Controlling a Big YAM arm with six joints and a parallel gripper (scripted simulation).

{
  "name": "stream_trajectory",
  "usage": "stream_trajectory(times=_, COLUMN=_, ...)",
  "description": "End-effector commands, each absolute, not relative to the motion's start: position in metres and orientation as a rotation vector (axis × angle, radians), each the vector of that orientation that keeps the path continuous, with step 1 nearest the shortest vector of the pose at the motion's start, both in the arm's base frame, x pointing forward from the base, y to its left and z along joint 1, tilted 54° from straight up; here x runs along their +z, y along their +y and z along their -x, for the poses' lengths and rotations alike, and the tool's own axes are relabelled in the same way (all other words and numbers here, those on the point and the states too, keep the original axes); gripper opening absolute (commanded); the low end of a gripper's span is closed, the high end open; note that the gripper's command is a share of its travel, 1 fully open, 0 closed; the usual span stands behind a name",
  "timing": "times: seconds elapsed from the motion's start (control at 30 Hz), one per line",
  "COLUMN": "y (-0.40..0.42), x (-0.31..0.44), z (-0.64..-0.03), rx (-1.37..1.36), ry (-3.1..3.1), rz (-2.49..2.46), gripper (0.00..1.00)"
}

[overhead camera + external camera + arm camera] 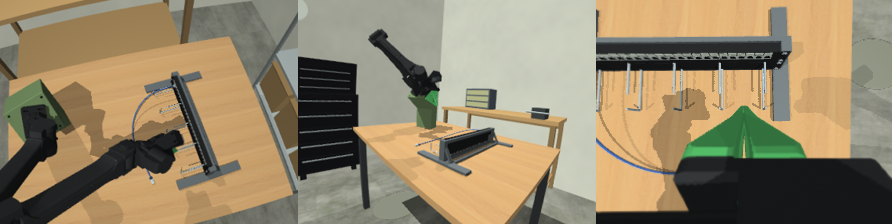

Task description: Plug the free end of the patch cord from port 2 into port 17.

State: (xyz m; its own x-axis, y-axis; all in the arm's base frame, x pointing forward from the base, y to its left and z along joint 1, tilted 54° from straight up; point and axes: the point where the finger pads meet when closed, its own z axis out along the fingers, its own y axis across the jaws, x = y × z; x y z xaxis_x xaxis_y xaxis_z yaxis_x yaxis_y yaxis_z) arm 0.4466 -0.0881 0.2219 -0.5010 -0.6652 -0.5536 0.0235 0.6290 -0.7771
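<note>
The rack point(190, 122) point(470, 141) point(696, 47) stands upright on its two feet, its jack row facing the arm's side. The blue cord point(133, 121) point(626, 162) runs from the panel's far end in the top view in a wide arc over the table and passes under the arm. Its free plug point(151, 178) point(416, 145) lies beyond the arm, near the rack's near end; it is out of the wrist view. My gripper point(175, 150) point(435, 104) point(744, 111) is shut and empty, raised above the table in front of the panel's right part. Port numbers are too small to read.
Several thin wire guides point(189, 169) point(721, 90) stick out from the panel's front. The rack's near foot point(188, 182) point(459, 168) point(781, 102) lies close to the plug's side of the table. The green arm base point(23, 102) point(427, 115) stands at the opposite side.
</note>
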Motion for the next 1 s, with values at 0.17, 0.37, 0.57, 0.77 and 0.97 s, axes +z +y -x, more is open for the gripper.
stream_trajectory(times=0.17, y=-0.092, x=0.226, z=-0.457, rx=-0.946, ry=1.906, rz=0.517, gripper=0.00)
stream_trajectory(times=0.37, y=-0.107, x=0.219, z=-0.489, rx=-0.950, ry=1.897, rz=0.511, gripper=0.00)
stream_trajectory(times=0.57, y=-0.122, x=0.209, z=-0.518, rx=-0.952, ry=1.896, rz=0.510, gripper=0.00)
stream_trajectory(times=0.77, y=-0.142, x=0.193, z=-0.558, rx=-0.953, ry=1.897, rz=0.511, gripper=0.00)
stream_trajectory(times=0.97, y=-0.150, x=0.184, z=-0.573, rx=-0.952, ry=1.904, rz=0.513, gripper=0.00)
